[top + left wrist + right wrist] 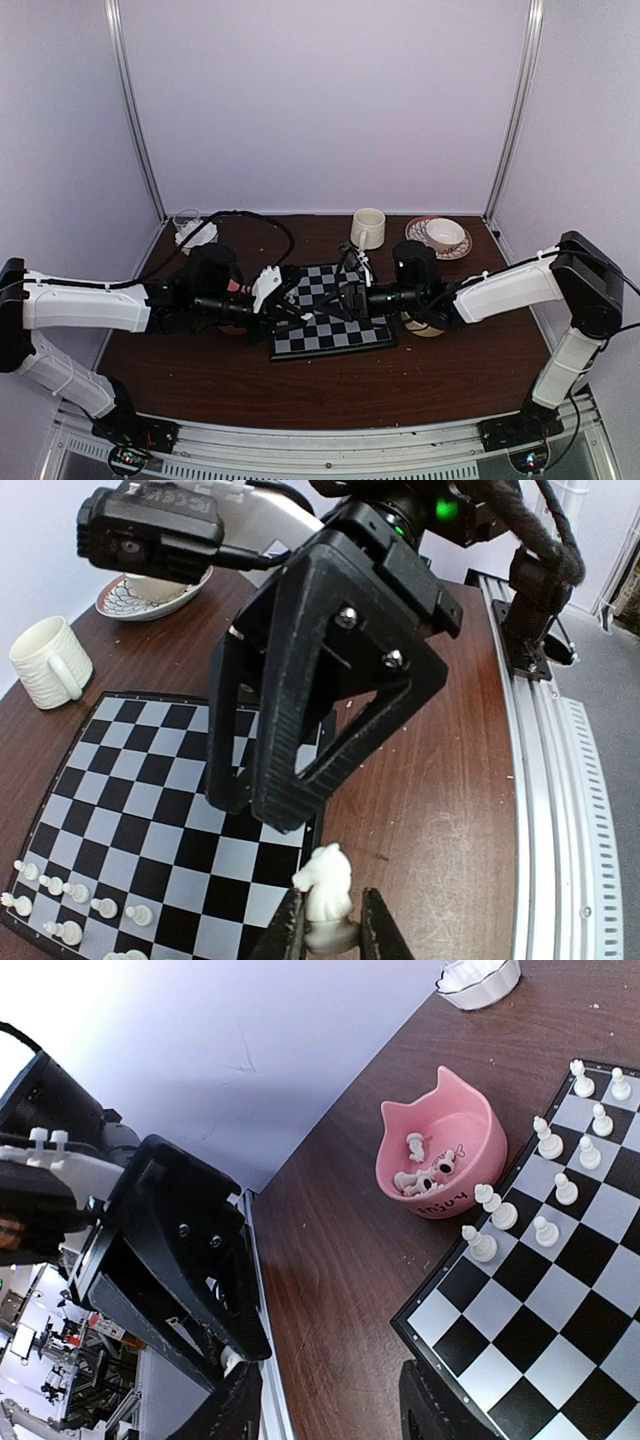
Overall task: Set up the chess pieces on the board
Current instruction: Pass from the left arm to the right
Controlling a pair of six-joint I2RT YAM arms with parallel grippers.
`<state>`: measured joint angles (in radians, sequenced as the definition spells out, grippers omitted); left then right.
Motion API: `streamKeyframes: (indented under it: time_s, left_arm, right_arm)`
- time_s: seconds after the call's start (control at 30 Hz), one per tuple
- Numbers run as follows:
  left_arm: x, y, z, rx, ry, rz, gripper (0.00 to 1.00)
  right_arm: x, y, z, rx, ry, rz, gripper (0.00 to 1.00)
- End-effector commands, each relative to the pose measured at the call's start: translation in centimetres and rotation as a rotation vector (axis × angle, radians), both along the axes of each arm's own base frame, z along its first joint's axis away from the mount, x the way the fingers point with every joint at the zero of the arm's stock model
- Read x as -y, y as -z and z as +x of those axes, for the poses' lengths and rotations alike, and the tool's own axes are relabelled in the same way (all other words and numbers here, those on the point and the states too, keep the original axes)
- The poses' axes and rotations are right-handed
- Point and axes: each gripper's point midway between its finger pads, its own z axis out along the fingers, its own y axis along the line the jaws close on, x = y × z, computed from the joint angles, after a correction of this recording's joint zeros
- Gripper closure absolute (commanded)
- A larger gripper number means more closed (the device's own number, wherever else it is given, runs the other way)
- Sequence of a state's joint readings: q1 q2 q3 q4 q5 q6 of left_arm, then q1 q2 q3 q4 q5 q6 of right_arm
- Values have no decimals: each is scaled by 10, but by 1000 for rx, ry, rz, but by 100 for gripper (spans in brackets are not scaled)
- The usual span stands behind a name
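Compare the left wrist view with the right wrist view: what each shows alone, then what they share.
Left wrist only: a ribbed mug, a patterned dish, and a clear look at the white knight pinched in the left hand. Right wrist only: a pink cat-eared bowl holding loose white pieces. Both: the board with standing pieces along one edge, on the brown table.

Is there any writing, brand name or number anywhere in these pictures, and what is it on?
Pink cat-eared bowl: one short dark print low on its outer wall, too small and blurred to read.
Chessboard: no letters or numbers visible along its rim.
White mug: no lettering visible.
Nothing else in any view carries readable text.
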<state>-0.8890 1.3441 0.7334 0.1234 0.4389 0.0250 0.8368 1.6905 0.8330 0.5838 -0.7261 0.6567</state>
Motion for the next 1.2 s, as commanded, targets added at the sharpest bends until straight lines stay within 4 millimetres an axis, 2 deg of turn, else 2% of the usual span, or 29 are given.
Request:
streamKeyframes:
  time_s: [0.0,0.3,0.5,0.67,1.0,1.07,1.17]
  left_arm:
    - [6,-2,13,163,-31,31,93]
    - [5,9,18,307,-81,122,94]
    - [4,11,19,332,-93,143,94]
    - [4,10,20,335,-95,143,94]
    - [4,10,19,337,-94,145,92]
    - [3,10,20,337,-95,150,90]
    - [3,11,21,335,-102,154,81]
  right_arm:
    - [-13,-15,-4,-45,-42,76,52]
    - [-23,-11,-16,-95,-91,66,55]
    - [-30,-6,-23,-114,-126,57,62]
    - [-29,-7,-24,-112,-129,58,70]
    - [-24,-6,-22,-73,-105,32,94]
    - [-22,-7,-21,-55,-98,22,100]
    - [-20,-6,-20,-36,-86,2,100]
